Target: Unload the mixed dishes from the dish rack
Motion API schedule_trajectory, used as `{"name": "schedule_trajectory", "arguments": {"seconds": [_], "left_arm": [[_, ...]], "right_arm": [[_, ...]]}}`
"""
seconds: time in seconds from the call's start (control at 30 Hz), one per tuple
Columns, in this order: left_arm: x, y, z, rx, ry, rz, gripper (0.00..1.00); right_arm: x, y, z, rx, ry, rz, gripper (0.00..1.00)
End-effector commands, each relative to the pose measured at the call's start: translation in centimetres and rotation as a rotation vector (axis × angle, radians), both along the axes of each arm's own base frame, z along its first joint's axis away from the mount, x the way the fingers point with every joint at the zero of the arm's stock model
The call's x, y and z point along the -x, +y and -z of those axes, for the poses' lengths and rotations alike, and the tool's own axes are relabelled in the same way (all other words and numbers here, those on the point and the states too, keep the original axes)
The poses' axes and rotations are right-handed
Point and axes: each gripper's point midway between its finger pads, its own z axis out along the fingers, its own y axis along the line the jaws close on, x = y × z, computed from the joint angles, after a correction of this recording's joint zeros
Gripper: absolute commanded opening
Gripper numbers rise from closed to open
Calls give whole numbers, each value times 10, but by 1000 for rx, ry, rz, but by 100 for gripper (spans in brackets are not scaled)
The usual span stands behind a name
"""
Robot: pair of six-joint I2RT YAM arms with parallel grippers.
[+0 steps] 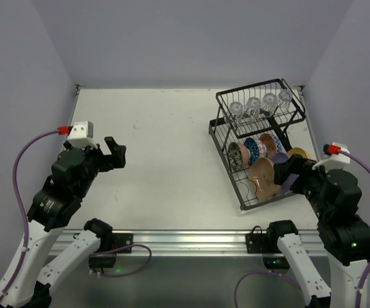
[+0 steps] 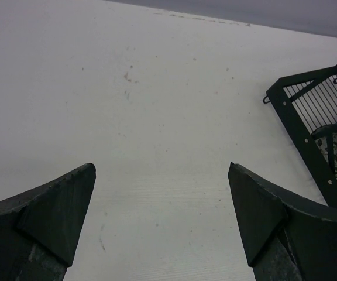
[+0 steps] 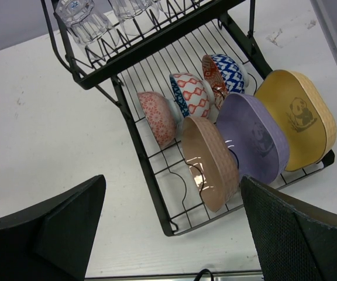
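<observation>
The black wire dish rack (image 1: 249, 88) stands at the table's right. Several clear glasses (image 3: 83, 20) sit mouth-down on its upper shelf. In the lower tray (image 3: 140, 158) stand a pink bowl (image 3: 157, 117), a red-and-white bowl (image 3: 191, 93) and a blue bowl (image 3: 227, 73), then a tan plate (image 3: 209, 161), a lavender plate (image 3: 256, 137) and a yellow plate (image 3: 297, 117), all on edge. My right gripper (image 3: 173, 180) hovers open above the rack's near corner, holding nothing. My left gripper (image 1: 114, 154) is open over bare table, far left of the rack (image 2: 297, 117).
The white table (image 1: 166, 147) is closed in by grey walls at the back and both sides. A metal rail (image 1: 185, 240) with the arm bases runs along its near edge. The rack's right side stands close to the right wall.
</observation>
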Motion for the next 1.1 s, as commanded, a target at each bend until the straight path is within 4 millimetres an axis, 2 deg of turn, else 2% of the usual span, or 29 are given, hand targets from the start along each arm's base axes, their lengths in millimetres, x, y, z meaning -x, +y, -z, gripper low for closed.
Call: {"name": "schedule_trajectory", "arguments": {"seconds": [0.0,0.07,0.13,0.17,0.23,0.27,0.3,0.33,0.37,0.4,0.43,0.47,0.5,0.53,0.57,0.6,0.63,0.67,0.7,0.73,0.77,0.8,0.83,0.87,0.9,0.93,0.97,1.07], "left_arm": [[-1,-7,-17,92,-32,-5,100],[-1,-13,-17,146,-14,2,100],[0,-30,-15,209,19,62,100],[1,-47,-14,281,40,120,100],[2,-65,-10,364,67,178,100],[-1,-75,-17,458,56,193,100],[4,-91,-16,517,85,267,100],[3,-100,1,557,133,282,100],[0,-109,-5,620,111,310,100],[6,-122,-2,723,160,325,100],[7,-132,24,758,211,326,100],[-1,-138,14,846,164,290,100],[14,-162,22,849,209,337,100],[16,-173,25,850,208,325,100],[22,-188,18,867,192,337,100],[34,-215,30,823,212,329,100],[37,-232,4,874,168,356,100],[40,-247,2,863,170,370,100],[44,-273,19,818,213,386,100],[44,-286,18,829,222,402,100],[46,-304,3,895,230,447,100],[46,-327,23,871,272,453,100],[47,-340,20,897,272,472,100],[49,-357,7,924,279,493,100],[46,-377,28,883,312,482,100],[45,-389,28,878,317,486,100],[43,-414,32,869,338,497,100],[45,-452,39,856,384,534,100]], "right_arm": [[-2,5,-10,-19,-41,-20,99],[-2,6,-10,-26,-43,-24,99],[-2,7,-10,-30,-45,-31,99],[-2,8,-12,-35,-53,-34,99],[-1,8,-12,-41,-59,-29,99],[-1,7,-13,-49,-64,-22,99],[0,6,-14,-48,-69,-14,99],[1,5,-15,-49,-75,-6,99],[2,3,-16,-51,-79,4,99],[3,1,-16,-55,-78,20,99],[4,1,-19,-59,-84,21,99],[5,0,-20,-63,-90,24,99],[6,0,-20,-67,-91,27,99],[8,0,-24,-72,-101,28,99],[10,0,-25,-75,-110,30,99],[12,0,-27,-82,-113,32,99],[14,-1,-29,-83,-120,36,99],[16,-2,-31,-90,-128,43,99],[19,-4,-30,-90,-124,50,99],[22,-4,-34,-96,-133,54,99],[26,-5,-33,-106,-135,59,99],[29,-6,-37,-113,-148,63,99],[32,-6,-38,-120,-155,70,99],[35,-9,-38,-128,-157,88,99],[40,-11,-40,-130,-172,93,99],[43,-13,-41,-131,-179,103,99],[46,-16,-39,-125,-174,119,99],[54,-21,-37,-115,-168,138,99]]}}
